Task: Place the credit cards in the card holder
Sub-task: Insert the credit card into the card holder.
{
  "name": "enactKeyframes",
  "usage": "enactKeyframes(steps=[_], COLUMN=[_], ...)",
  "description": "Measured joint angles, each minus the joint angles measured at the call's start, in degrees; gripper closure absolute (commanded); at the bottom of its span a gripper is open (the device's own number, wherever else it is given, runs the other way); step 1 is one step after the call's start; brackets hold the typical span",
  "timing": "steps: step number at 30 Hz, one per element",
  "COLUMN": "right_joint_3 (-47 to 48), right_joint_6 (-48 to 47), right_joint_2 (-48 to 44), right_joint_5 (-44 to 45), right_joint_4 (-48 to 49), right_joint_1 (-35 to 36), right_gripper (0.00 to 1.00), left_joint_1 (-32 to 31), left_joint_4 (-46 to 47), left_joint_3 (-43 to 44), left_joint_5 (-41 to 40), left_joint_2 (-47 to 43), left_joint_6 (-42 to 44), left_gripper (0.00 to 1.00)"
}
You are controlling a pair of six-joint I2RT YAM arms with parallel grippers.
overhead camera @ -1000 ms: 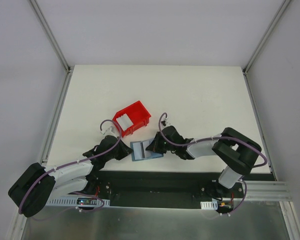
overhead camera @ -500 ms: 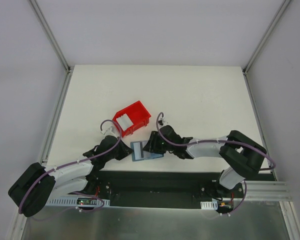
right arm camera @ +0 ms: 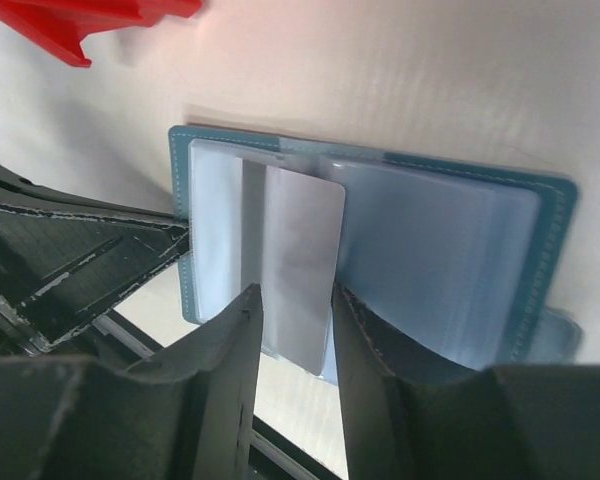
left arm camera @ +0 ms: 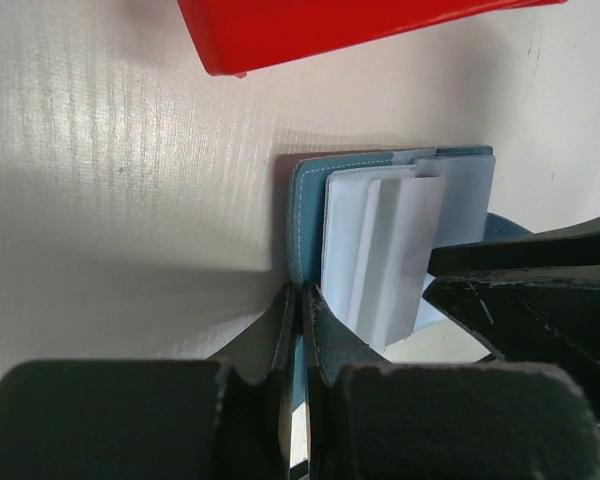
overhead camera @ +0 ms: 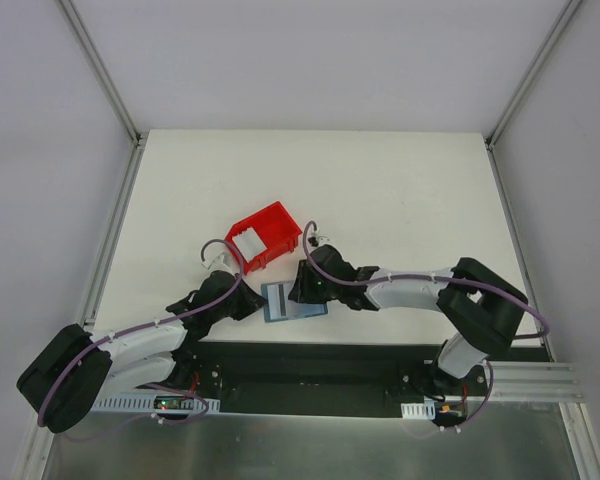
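The teal card holder (overhead camera: 294,301) lies open near the table's front edge, its pale blue pockets up. My left gripper (overhead camera: 257,303) is shut on its left edge; in the left wrist view the fingertips (left arm camera: 302,292) pinch the teal cover (left arm camera: 305,200). A pale credit card (right arm camera: 302,270) lies on the pocketed interior (right arm camera: 430,260), sticking out past the holder's near edge. My right gripper (right arm camera: 295,300) stands open with that card between its fingers. More white credit cards (overhead camera: 247,243) sit in the red bin (overhead camera: 278,222).
The red bin (left arm camera: 330,30) stands just beyond the card holder, close to both grippers. The right gripper's black fingers (left arm camera: 540,290) show at the right of the left wrist view. The table's front edge and a black base plate (overhead camera: 310,355) lie just in front of the holder.
My right gripper was shut and now stands open. It has turned slightly over the card holder. The left gripper has kept its hold.
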Motion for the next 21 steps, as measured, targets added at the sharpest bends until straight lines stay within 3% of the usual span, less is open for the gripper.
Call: enactKeyframes(steps=[11, 15, 21], right_joint_3=[7.0, 7.3, 6.3], right_joint_6=[-4.0, -4.5, -5.8], right_joint_2=[6.6, 6.7, 2.1], right_joint_5=[-3.8, -3.8, 0.0], right_joint_4=[-2.9, -3.4, -6.3], right_joint_1=[1.0, 1.0, 2.0], right_gripper=[0.73, 0.64, 0.59], left_joint_1=[0.0, 0.0, 0.0], left_joint_4=[0.6, 0.6, 0.7], left_joint_3=[0.1, 0.1, 0.1], left_joint_5=[0.0, 0.0, 0.0], left_joint_2=[0.7, 0.7, 0.7], left_joint_6=[0.1, 0.1, 0.1], left_gripper=[1.00, 1.00, 1.00])
